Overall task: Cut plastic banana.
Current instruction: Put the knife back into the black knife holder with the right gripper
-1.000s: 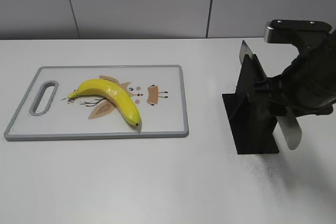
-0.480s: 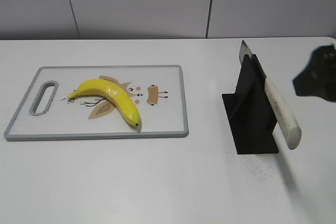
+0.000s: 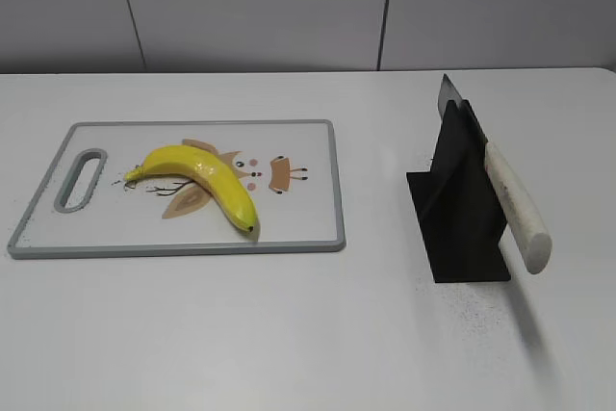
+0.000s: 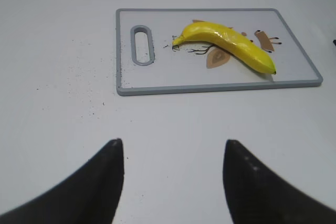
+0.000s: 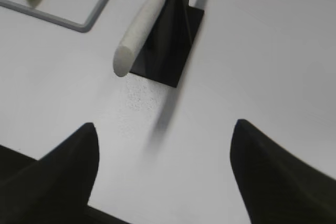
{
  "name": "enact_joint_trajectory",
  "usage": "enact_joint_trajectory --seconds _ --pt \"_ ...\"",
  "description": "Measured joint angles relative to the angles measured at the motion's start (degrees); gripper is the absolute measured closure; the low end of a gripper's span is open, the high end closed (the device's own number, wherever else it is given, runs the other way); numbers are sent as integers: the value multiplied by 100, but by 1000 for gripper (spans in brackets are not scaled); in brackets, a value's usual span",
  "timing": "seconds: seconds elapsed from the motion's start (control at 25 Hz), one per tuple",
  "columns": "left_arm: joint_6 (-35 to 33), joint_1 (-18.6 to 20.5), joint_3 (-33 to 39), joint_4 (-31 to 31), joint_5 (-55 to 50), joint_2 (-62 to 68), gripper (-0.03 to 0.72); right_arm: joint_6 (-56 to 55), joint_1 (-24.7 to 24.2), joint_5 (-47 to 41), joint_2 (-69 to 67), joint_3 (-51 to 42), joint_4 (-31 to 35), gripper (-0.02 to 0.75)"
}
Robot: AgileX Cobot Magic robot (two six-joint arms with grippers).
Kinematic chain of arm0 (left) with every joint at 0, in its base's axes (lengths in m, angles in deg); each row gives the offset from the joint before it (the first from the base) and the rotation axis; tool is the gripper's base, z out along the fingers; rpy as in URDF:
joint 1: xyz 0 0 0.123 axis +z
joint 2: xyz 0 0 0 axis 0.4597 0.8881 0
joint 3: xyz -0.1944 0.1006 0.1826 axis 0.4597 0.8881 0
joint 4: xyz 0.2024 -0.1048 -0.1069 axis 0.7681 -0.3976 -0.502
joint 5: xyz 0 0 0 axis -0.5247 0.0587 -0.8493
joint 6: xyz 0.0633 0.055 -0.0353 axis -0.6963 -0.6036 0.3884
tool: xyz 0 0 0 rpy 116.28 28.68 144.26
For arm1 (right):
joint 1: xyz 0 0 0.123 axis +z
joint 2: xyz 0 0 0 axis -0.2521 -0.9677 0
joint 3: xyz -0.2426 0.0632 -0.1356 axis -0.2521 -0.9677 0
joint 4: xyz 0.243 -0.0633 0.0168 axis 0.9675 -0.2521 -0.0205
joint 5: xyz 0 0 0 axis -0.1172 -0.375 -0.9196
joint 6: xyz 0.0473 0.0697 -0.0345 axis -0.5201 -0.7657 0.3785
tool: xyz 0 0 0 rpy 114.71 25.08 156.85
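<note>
Banana (image 4: 227, 44) lies on the cutting board (image 4: 157, 80), well ahead of both jaws, spread wide and empty.

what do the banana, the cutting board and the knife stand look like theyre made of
Banana: likely glossy plastic, with a bright sheen along its top.
Cutting board: seemingly smooth white plastic with a grey rim and printed picture.
Knife stand: matte black, plastic or painted metal; unclear.

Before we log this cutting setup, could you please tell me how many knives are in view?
1. The knife sits in the black stand to the right of the cutting board, white handle sticking out toward the camera. None other shows.
</note>
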Motion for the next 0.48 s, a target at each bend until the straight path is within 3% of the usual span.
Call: enact_joint_trajectory --seconds 0.24,0.48 --pt "0 0 0 0 0 0 99 603 0 -949 1107 0 473 163" --pt "0 0 0 0 0 0 99 653 0 -882 1873 -129 516 165"
